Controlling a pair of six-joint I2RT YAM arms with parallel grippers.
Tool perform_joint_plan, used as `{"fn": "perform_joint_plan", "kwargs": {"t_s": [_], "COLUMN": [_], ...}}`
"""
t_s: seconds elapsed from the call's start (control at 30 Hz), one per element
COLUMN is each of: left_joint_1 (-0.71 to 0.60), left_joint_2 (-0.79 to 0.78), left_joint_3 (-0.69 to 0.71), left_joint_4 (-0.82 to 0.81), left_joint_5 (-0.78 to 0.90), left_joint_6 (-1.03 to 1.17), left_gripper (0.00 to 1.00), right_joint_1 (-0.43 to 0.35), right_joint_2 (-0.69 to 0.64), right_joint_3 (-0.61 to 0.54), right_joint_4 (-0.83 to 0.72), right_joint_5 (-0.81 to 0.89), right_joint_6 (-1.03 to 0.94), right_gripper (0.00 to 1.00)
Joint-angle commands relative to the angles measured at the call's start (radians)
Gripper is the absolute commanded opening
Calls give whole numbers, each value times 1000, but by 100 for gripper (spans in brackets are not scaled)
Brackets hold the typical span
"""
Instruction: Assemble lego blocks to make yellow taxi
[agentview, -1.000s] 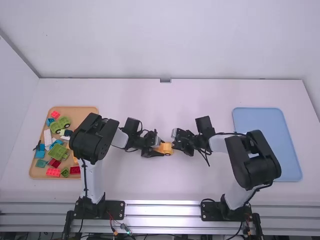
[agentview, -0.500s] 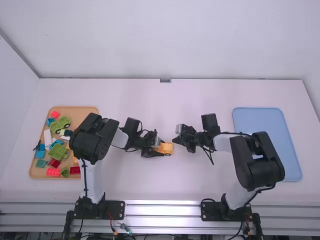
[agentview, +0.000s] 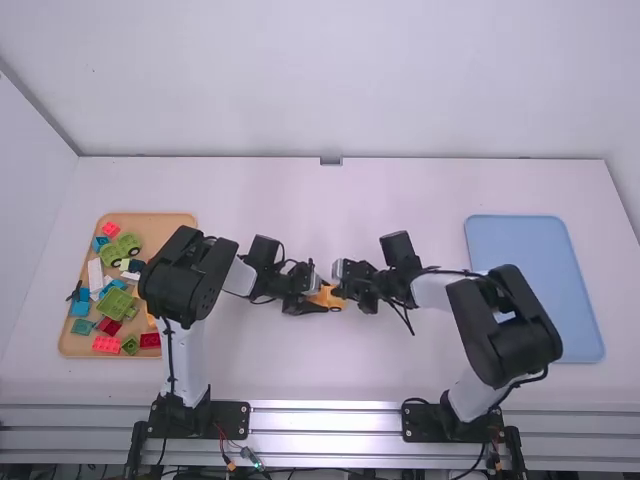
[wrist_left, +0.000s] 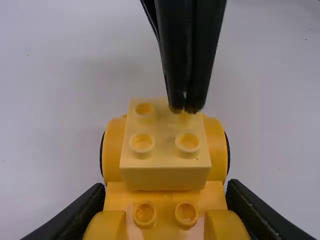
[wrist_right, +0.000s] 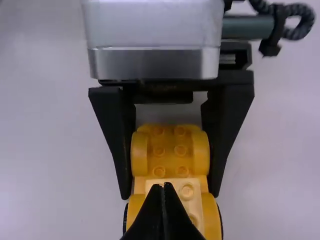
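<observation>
Around the sides of the yellow wheeled car base (agentview: 327, 297), left of the table's middle, my left gripper (agentview: 316, 300) is partly open; its black fingers flank the base in the right wrist view. A pale yellow two-by-two-stud brick (wrist_left: 165, 162) sits on top, between the rounded fenders of the yellow car base (wrist_left: 115, 150); my left gripper (wrist_left: 165, 195) holds the base from both sides. Opposite it, my right gripper (agentview: 338, 290) has its fingers together, tips down at a stud of the pale brick. My right gripper (wrist_right: 164, 187) covers part of that brick (wrist_right: 186, 190).
An orange-tan tray (agentview: 165, 225) at the far left holds several loose red, blue, green and white blocks and green wheeled pieces. On the right lies a blue tray (agentview: 520, 245), partly behind the right arm.
My right gripper first drew back to the right from the car, then came in left again, over the pale brick. The left arm and the car base have stayed in place.
</observation>
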Motion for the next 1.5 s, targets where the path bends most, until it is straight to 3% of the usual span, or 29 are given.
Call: {"fn": "perform_joint_plan", "kwargs": {"t_s": [0.0, 0.33, 0.67, 0.97, 1.07, 1.17, 1.3, 1.37, 1.4, 1.47], "left_joint_1": [-11, -11, -8, -6, -10, -5, -10, -10, -5, -11], "left_joint_2": [17, 17, 17, 17, 17, 17, 17, 17, 17, 17], "left_joint_3": [0, 0, 0, 0, 0, 0, 0, 0, 0, 0], "left_joint_4": [-5, -5, -5, -3, -4, -4, 8, 18, 33, 53], "left_joint_5": [18, 19, 18, 18, 18, 18, 18, 18, 18, 17], "left_joint_6": [-3, -3, -3, -3, -3, -3, -4, -21, -50, -85], "left_gripper": [40, 39, 38, 39, 39, 43, 50, 54, 60, 66], "right_joint_1": [6, 5, 20, 17, 10, -15, -37, -48, -59, -70], "right_joint_2": [-20, 68, 162, 229, 200, 86, -64, -108, -161, -233], "right_joint_3": [0, 9, 112, 110, 125, 133, 133, 133, 132, 130], "right_joint_4": [-9, 10, -203, -176, -157, -154, -153, -154, -154, -157], "right_joint_5": [76, 125, 214, 249, 132, 21, 39, 68, 121, 217], "right_joint_6": [33, 59, -39, -32, -32, -57, -47, -17, 41, 137], "right_gripper": [0, 0, 0, 0, 0, 0, 2, 24, 99, 99]}}
